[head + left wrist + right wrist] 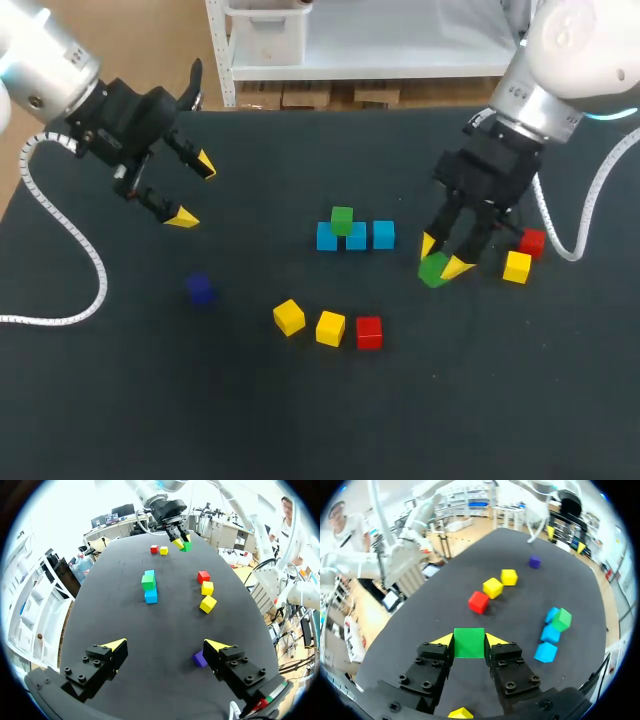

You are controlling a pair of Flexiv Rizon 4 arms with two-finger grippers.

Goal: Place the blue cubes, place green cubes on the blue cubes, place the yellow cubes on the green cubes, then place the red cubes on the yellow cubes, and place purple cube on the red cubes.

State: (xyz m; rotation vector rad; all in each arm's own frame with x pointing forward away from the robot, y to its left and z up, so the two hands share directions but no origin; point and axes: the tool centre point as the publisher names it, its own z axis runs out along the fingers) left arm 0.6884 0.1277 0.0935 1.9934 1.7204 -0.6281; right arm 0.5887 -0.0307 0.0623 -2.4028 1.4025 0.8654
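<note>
The left gripper (pixel 193 191) hangs above the left side of the dark table (pixel 120 400), its yellow-tipped fingers spread wide and holding nothing. Nearer the front edge, a lone purple cube (pixel 200 288) lies well apart from the other pieces.

Toward the middle, a yellow cube (pixel 289 317), a second yellow cube (pixel 330 328) and a red cube (pixel 369 332) lie in a loose line, close together. Behind them, three blue cubes (pixel 384 234) stand side by side in a row, with a green cube (pixel 342 220) sitting on top of the row, toward its left half.

Right of the row, the right gripper (pixel 443 255) points down at the table with its two fingers closed from both sides on a second green cube (pixel 469 642); the right wrist view shows the block pinched squarely between the yellow tips. Just beyond the gripper on the right, a third yellow cube (pixel 517 267) and a second red cube (pixel 532 241) rest close together on the table.
</note>
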